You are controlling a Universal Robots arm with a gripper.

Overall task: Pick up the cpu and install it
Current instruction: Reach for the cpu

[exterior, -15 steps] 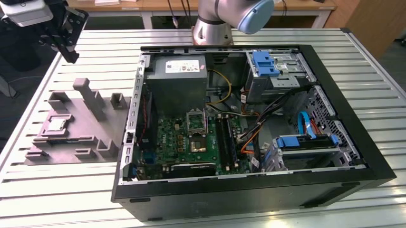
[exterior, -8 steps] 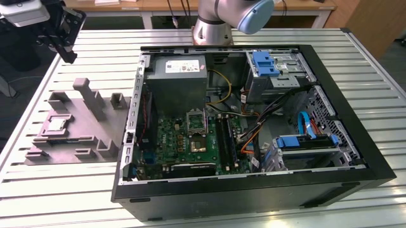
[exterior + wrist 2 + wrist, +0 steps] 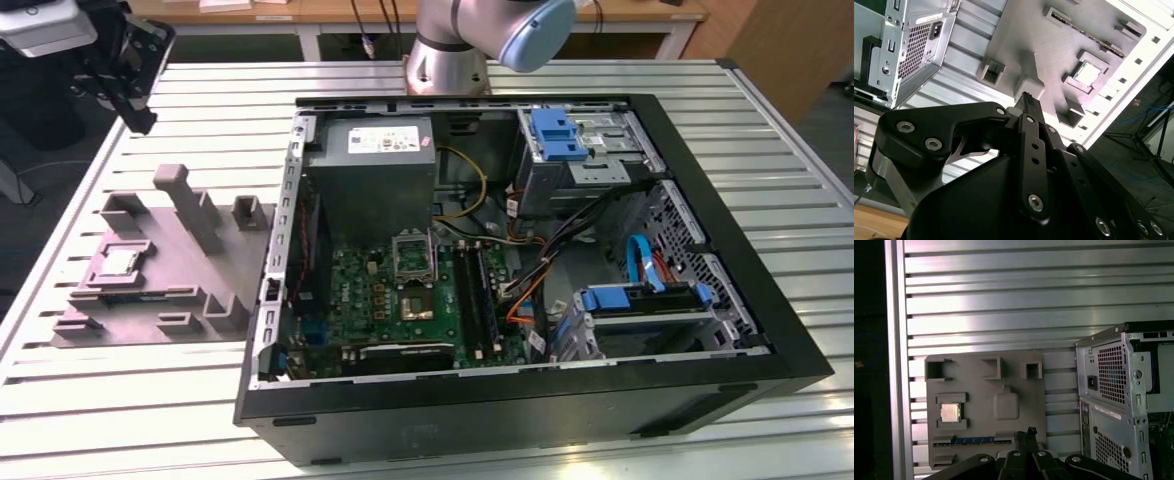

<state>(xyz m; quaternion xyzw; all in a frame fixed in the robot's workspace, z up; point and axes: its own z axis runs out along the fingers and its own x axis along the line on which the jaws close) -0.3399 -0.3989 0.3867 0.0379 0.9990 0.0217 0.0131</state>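
The cpu (image 3: pixel 120 262) is a small pale square chip lying in a recess of the grey moulded tray (image 3: pixel 174 300), at the exterior view's left beside the open computer case. Both wrist views show the cpu (image 3: pixel 950 412) (image 3: pixel 1088 74) seated flat in that tray (image 3: pixel 1019 385) (image 3: pixel 1054 45). My gripper (image 3: pixel 138 122) hangs high above the table, beyond the tray's far end and well clear of the chip. Its fingertips (image 3: pixel 1025 434) (image 3: pixel 1028 96) are pressed together with nothing between them. The silver socket frame (image 3: pixel 414 255) stands on the green motherboard (image 3: pixel 387 300) inside the case.
The black case (image 3: pixel 534 400) lies open on the slatted metal table (image 3: pixel 801 160), with a power supply (image 3: pixel 380 150), blue drive bays (image 3: pixel 561 135) and loose cables (image 3: pixel 534 260) inside. Upright posts (image 3: pixel 187 205) rise from the tray. The arm's base (image 3: pixel 454 50) stands behind the case.
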